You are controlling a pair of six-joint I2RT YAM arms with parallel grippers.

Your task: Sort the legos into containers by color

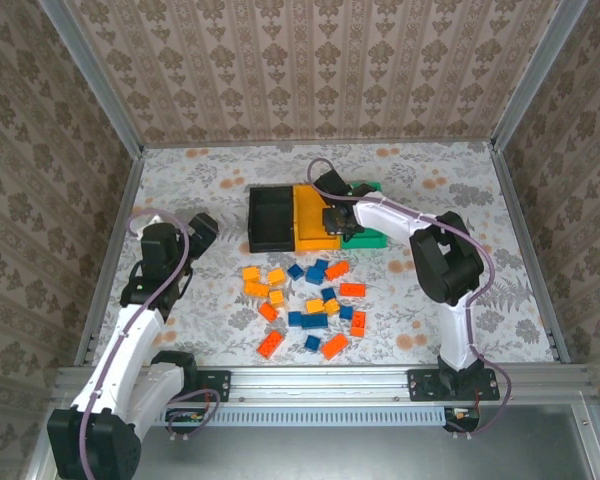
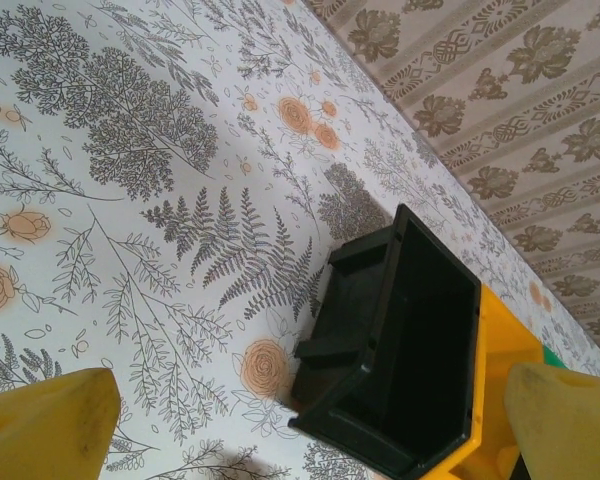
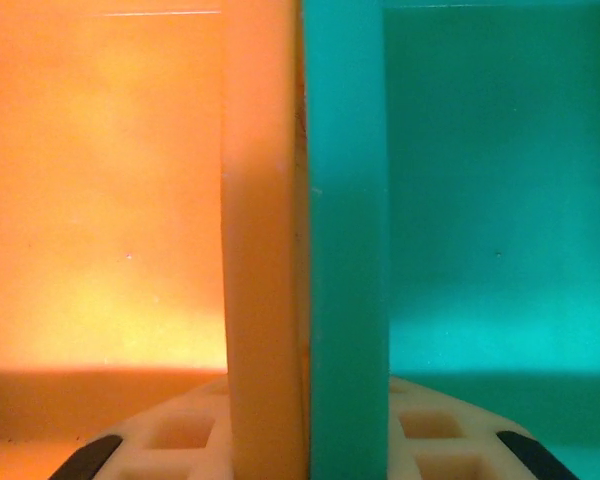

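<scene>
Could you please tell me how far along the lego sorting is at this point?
Done: nothing; the black bin looks empty, and what shows of the yellow-orange bin and green bin holds no bricks. In hand: the right gripper is shut on the joined wall between those two; the left gripper is open and empty. Left: all the legos lie loose on the table before the bins.

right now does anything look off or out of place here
Yes: the right end effector is down in the containers, straddling the shared wall between the yellow-orange bin and the green bin, seemingly clamped on it rather than on a brick. The legos lie loose on the table, unsorted.
</scene>
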